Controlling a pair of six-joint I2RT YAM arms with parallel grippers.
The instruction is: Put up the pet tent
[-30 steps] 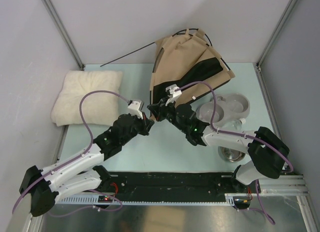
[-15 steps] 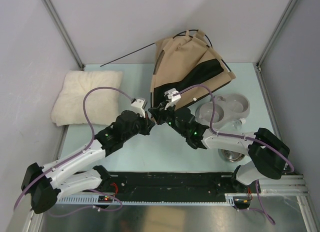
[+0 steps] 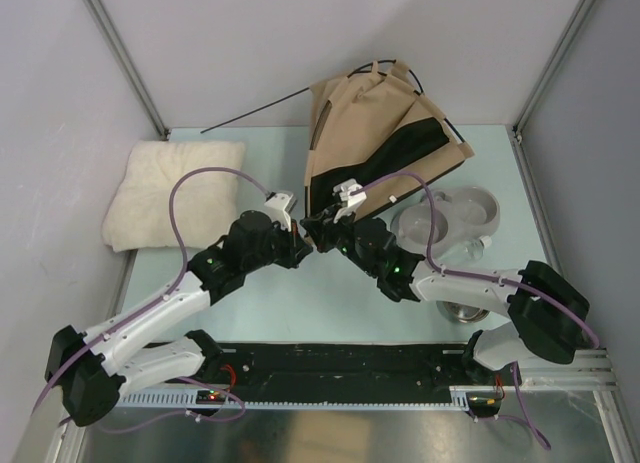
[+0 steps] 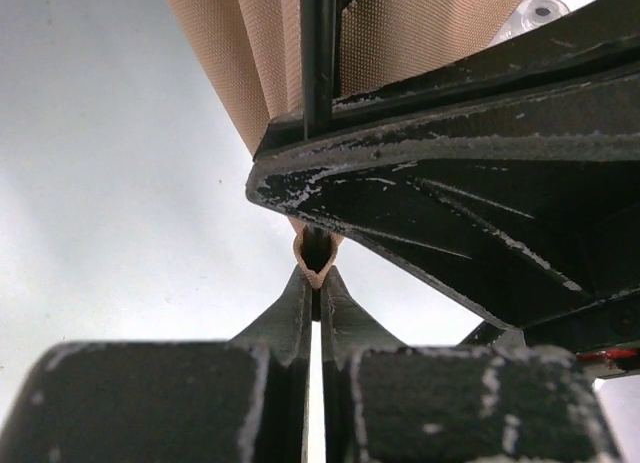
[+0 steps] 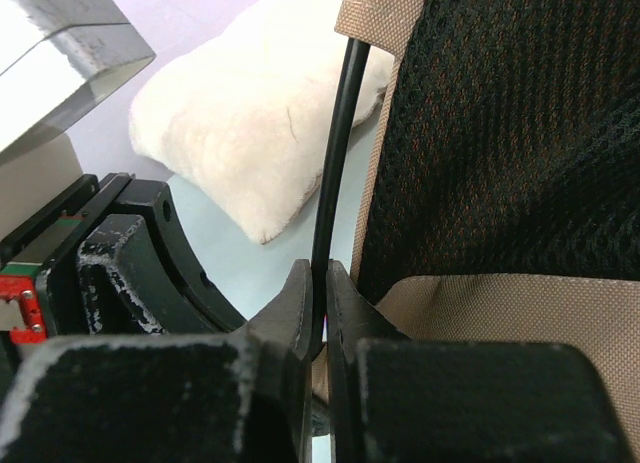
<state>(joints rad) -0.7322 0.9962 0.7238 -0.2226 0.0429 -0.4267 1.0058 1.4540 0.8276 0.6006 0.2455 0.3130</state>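
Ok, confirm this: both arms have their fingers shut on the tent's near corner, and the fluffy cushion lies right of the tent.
Wrong on the cushion: the top external view shows it left of the pet tent. The left gripper and right gripper do have their fingers shut on its near corner.

The white-and-black left arm [image 3: 150, 318] and right arm [image 3: 470, 281] both stretch forward and inward over the desk [image 3: 300, 298], wrists angled toward each other, tips nearly meeting. The black two-finger left gripper [image 4: 315, 286] is pinched tight on a tan fabric loop [image 4: 315, 258] of the beige pet tent [image 4: 235, 43]. The right gripper [image 5: 320, 301] is clamped on its thin dark pole [image 5: 345, 133].
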